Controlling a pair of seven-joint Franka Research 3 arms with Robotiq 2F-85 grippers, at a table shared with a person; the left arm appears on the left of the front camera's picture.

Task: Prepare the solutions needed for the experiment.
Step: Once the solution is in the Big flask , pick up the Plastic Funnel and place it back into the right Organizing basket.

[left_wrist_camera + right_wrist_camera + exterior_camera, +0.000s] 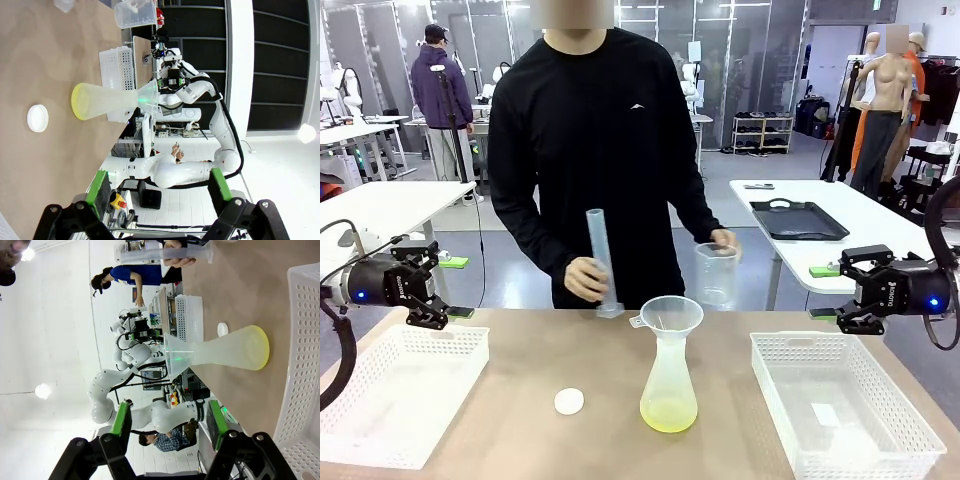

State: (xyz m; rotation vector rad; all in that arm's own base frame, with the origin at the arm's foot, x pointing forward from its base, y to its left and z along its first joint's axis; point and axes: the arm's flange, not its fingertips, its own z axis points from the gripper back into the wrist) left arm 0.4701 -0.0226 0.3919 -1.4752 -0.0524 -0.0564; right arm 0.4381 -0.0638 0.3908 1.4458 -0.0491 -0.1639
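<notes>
Brown tabletop [520,350], open lab behind. Front view: the flask [669,380] stands upright mid-table with a funnel [670,315] in its neck, and the solution [668,415] is a thin yellow layer at the bottom. Across from me a person holds a cylinder [600,250] in one hand and a beaker [716,275] in the other, both behind the flask. I see the left gripper [455,288] above the left basket [420,333] and the right gripper [825,292] by the right basket [820,340]. Both point inward with jaws apart and empty. The flask sits between them, long axis vertical; I judge the right arm slightly nearer.

Left wrist view: left gripper [160,187] spread wide, holding nothing. The flask [110,100] is ahead and well apart, sideways in the picture from wrist roll, with a white cap [37,118] near it.

Right wrist view: right gripper [169,422] jaws apart, empty. The flask [225,350] is ahead and well apart, yellow base toward the right basket [305,365].
</notes>
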